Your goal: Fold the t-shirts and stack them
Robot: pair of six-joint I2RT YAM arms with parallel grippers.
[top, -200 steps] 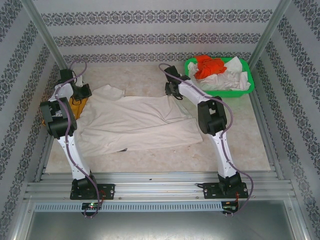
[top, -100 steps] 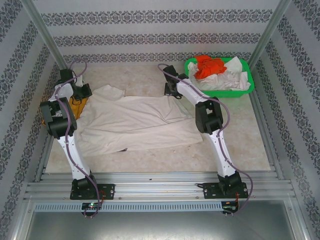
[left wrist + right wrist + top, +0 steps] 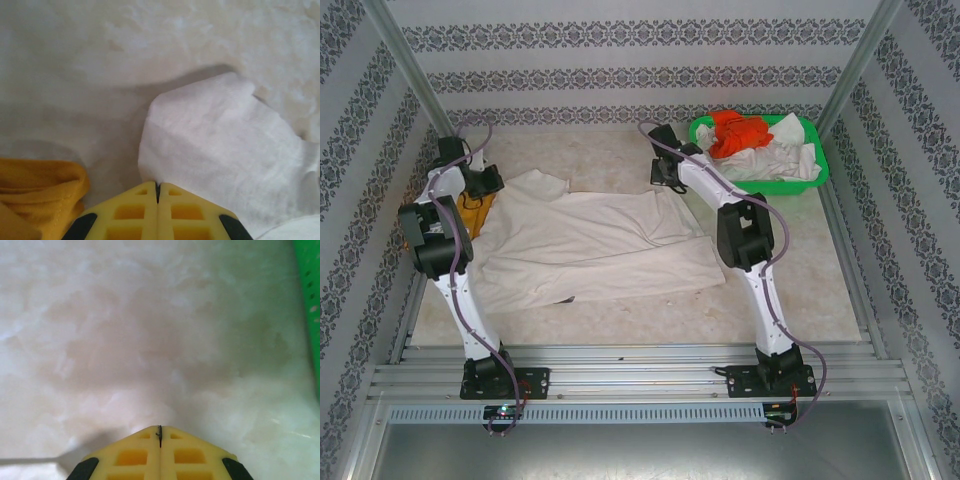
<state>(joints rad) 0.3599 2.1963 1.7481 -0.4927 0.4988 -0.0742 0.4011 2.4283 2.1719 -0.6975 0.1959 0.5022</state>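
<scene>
White shirt laid out for folding: a cream-white t-shirt [image 3: 590, 245] is lying spread across the middle of the table [image 3: 620, 320] in the overhead view, apparently flattened for its folds, with one sleeve reaching toward the upper left. The left gripper [image 3: 158, 192] is hovering at that sleeve's edge, its yellow fingers pressed together with no gap; whether any cloth is caught between them cannot be told. A mustard-yellow shirt [image 3: 40, 187] is sitting bunched in the lower left of the wrist view, seemingly set aside. The right gripper [image 3: 159, 432], likewise closed and carrying nothing, is pointing at bare tabletop near the shirt's upper right corner. At the upper right, a green basket [image 3: 770, 186] is holding an orange-red shirt [image 3: 735, 132] heaped on crumpled white ones [image 3: 775, 160], apparently awaiting their turn.
</scene>
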